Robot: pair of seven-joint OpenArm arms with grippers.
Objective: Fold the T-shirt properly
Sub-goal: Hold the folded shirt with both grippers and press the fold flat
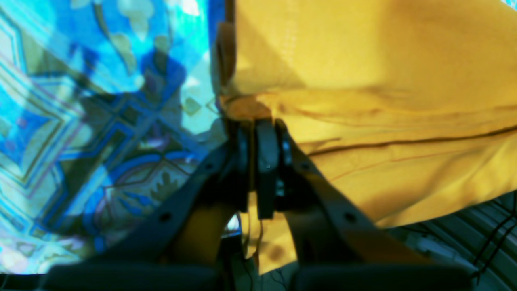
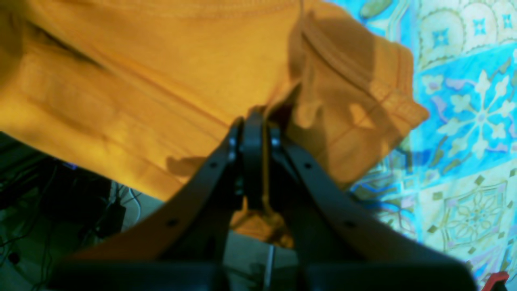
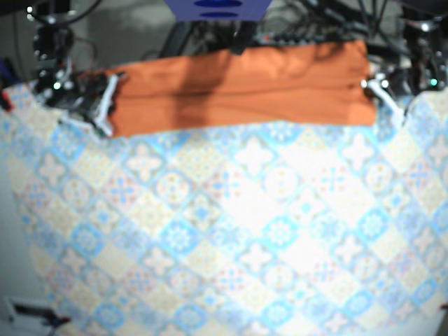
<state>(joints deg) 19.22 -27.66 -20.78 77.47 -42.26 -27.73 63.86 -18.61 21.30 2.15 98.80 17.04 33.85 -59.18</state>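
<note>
Patterned tablecloth (image 3: 231, 238) fills the base view. The only thing on it is the orange T-shirt (image 3: 238, 91), a wide band along the 12 o'clock edge running from about 10 to 2 o'clock. It looks doubled over lengthwise, with a crease line across it. We can't tell how many layers there are.

Left gripper (image 1: 258, 121) is at the shirt's 2 o'clock end in the base view. Its jaws are pressed together with yellow-orange fabric pinched between the tips, and the shirt fans out toward 1–3 o'clock in the wrist view. Right gripper (image 2: 252, 117) is at the 10 o'clock end and is clamped onto cloth in the same way. A bunched sleeve (image 2: 355, 93) with a stitched hem hangs just beside it at 2 o'clock. In both wrist views the floor and cables (image 2: 117, 210) show under the shirt's lower edge, so we judge the near hem to be off the table or hanging past its edge.

Handling, as we judge it:
- The shirt is light, soft knit with no stiffness. It sags wherever it isn't held and wrinkles easily.
- It isn't fragile and isn't slippery. The cloth-on-cloth contact may drag and bunch it.
- Layers can slide apart, so each pinch needs to catch all of them.
- The best hold is at the two end corners along the fold or hem line, where the stitched edges give a thicker bite. That is about where both grippers are now.
- Even tension between the ends should keep the band flat. The loose sleeve on the right side may need tucking in.
</note>
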